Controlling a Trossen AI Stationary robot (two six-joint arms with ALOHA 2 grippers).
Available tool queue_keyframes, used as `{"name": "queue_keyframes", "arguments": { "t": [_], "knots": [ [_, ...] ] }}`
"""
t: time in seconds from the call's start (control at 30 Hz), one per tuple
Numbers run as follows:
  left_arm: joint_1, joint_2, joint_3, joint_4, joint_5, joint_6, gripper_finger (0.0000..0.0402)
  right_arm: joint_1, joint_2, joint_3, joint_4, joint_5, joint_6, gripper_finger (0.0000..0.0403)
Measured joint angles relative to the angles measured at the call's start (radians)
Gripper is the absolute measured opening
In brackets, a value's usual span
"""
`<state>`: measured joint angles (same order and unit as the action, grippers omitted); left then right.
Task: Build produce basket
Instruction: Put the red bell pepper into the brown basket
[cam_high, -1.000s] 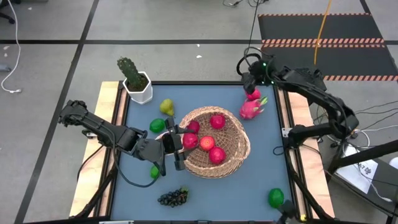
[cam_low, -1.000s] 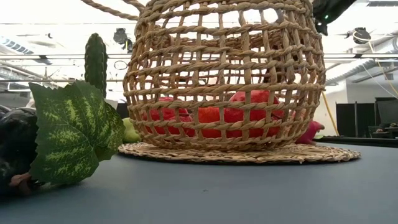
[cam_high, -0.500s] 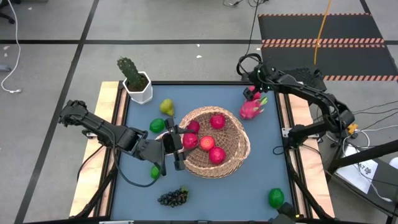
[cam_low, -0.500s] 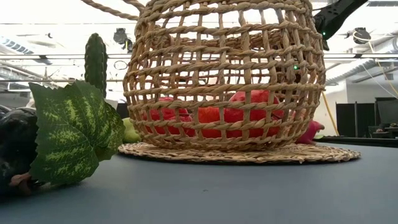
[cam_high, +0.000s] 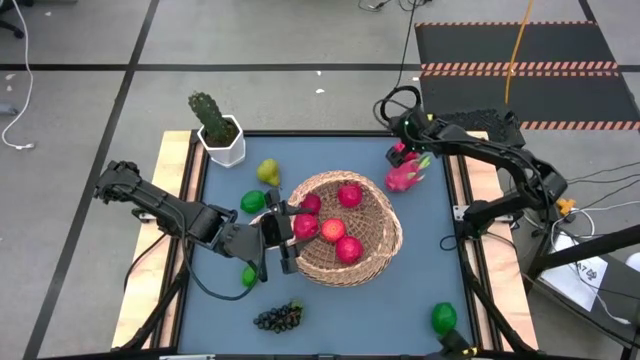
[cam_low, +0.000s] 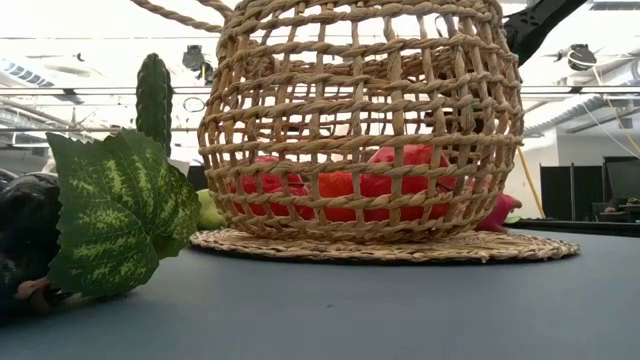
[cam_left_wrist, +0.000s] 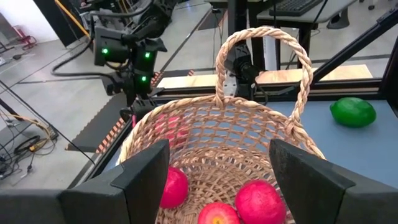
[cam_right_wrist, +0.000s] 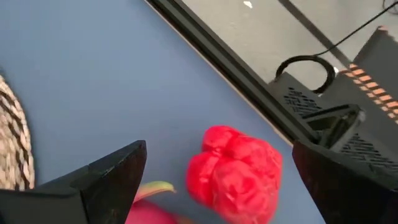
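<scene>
The tan wicker basket (cam_high: 372, 250) stands on the table's middle with several red apples (cam_high: 332, 230) in it. My left gripper (cam_high: 282, 240) hangs open at the basket's left rim. Its fingers (cam_left_wrist: 144, 177) stand wide apart and look into the basket (cam_left_wrist: 249, 130); the rim below them is hidden. At the far right, my right gripper (cam_high: 404, 150) stands open above a lumpy red fruit (cam_right_wrist: 236, 171), one finger on either side and clear of it. A pink dragon fruit (cam_high: 405, 176) lies right beside that fruit.
A cactus in a white pot (cam_high: 220, 132) stands at the far left corner. A pear (cam_high: 267, 172) and a lime (cam_high: 253, 201) lie left of the basket, another lime (cam_high: 248, 277) nearer. Dark grapes (cam_high: 280, 317) and a lime (cam_high: 443, 318) lie by the near edge.
My right gripper has come down toward the lumpy red fruit at the far right and has tipped more steeply downward. Its fingers stay wide apart. The basket and the fruit have not moved.
</scene>
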<state>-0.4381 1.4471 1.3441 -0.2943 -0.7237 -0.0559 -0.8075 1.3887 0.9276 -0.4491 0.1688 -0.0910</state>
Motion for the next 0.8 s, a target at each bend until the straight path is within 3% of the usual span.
{"name": "queue_keyframes", "arguments": {
  "t": [0.4,0.8],
  "knots": [
    [0.000,0.000,0.000,0.000,0.000,-0.002,0.0273,0.090,0.108,0.000,0.012,0.225,0.042,0.0400],
    [0.000,0.000,0.000,0.006,-0.001,0.009,0.0273,0.103,0.151,0.000,0.022,0.302,0.005,0.0400]
  ]
}}
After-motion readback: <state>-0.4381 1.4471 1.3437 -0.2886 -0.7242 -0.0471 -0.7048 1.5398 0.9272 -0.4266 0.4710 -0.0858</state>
